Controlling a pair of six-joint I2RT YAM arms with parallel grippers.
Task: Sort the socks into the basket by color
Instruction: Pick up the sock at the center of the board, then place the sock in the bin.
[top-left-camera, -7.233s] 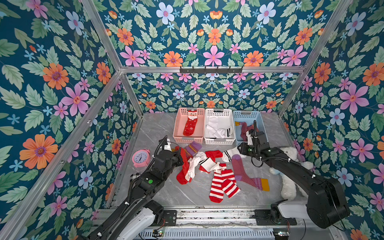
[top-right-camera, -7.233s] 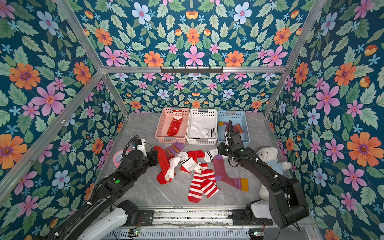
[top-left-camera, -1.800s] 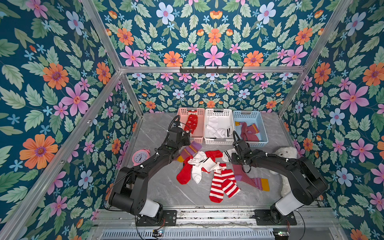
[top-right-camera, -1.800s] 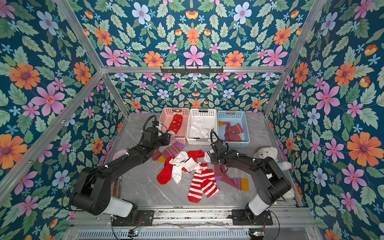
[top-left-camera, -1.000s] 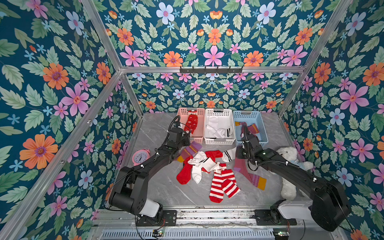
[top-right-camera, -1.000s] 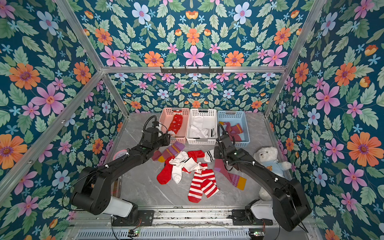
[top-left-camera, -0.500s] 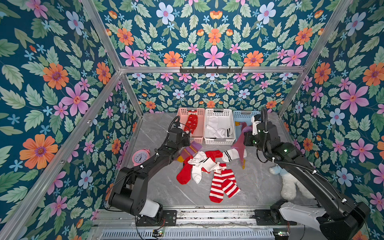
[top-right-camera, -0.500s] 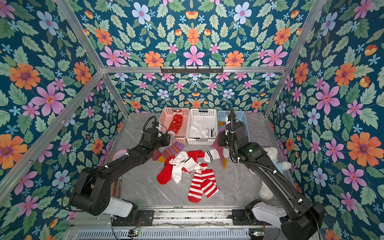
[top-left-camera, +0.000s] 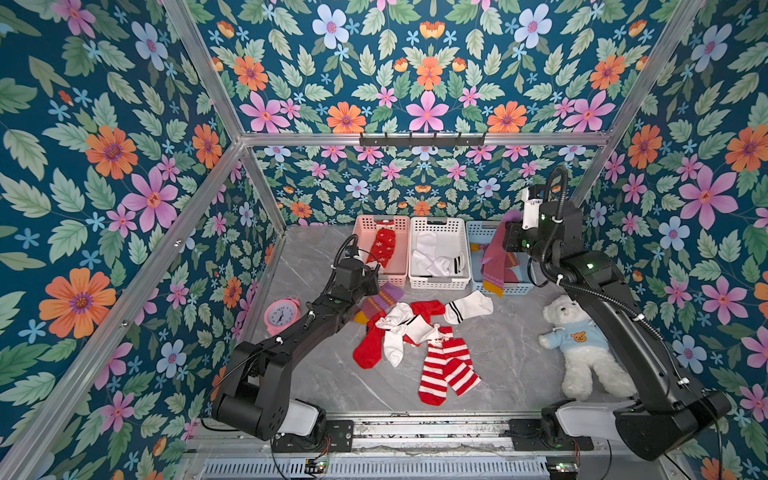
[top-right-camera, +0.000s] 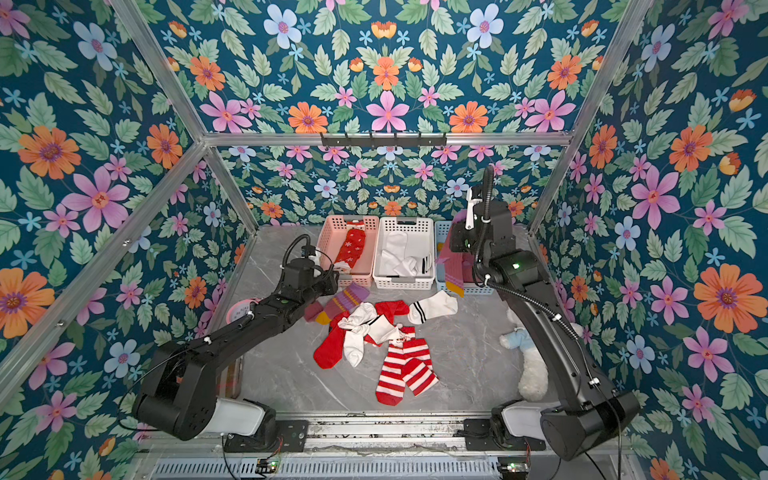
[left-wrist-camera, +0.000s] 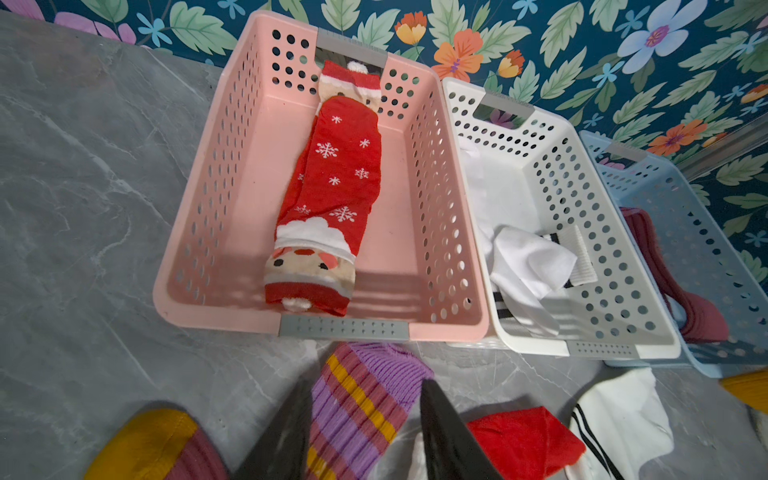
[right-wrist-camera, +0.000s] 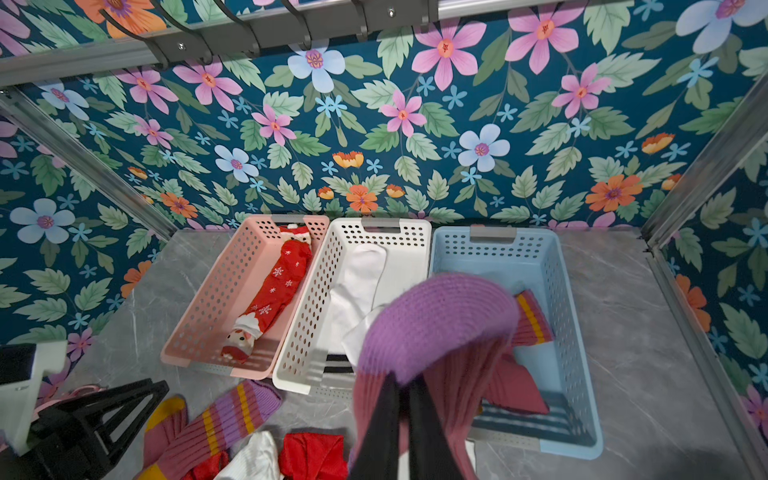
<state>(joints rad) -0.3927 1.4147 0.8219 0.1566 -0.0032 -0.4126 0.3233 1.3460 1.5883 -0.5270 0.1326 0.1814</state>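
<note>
My right gripper (right-wrist-camera: 401, 384) is shut on a maroon-purple sock (top-left-camera: 494, 257) with a mustard toe, which hangs from it above the blue basket (top-left-camera: 519, 287). Another maroon sock (right-wrist-camera: 513, 384) lies in that basket. A red Santa sock (left-wrist-camera: 332, 187) lies in the pink basket (top-left-camera: 400, 266), and white socks (top-left-camera: 432, 253) lie in the white basket (top-left-camera: 438, 281). My left gripper (left-wrist-camera: 365, 399) is open, low over a purple striped sock (top-left-camera: 380, 298) on the table. Red (top-left-camera: 368, 351), white (top-left-camera: 395, 343), black-banded white (top-left-camera: 467, 307) and red-and-white striped socks (top-left-camera: 446, 370) lie loose mid-table.
A pink alarm clock (top-left-camera: 280, 316) stands by the left wall beside my left arm. A white plush bear (top-left-camera: 582, 353) lies at the right, under my right arm. A hook rail (top-left-camera: 422, 139) runs along the back wall above the baskets.
My right gripper has lifted the maroon-purple sock off the table and carried it up and back over the blue basket. The left arm has moved to the front of the pink basket.
</note>
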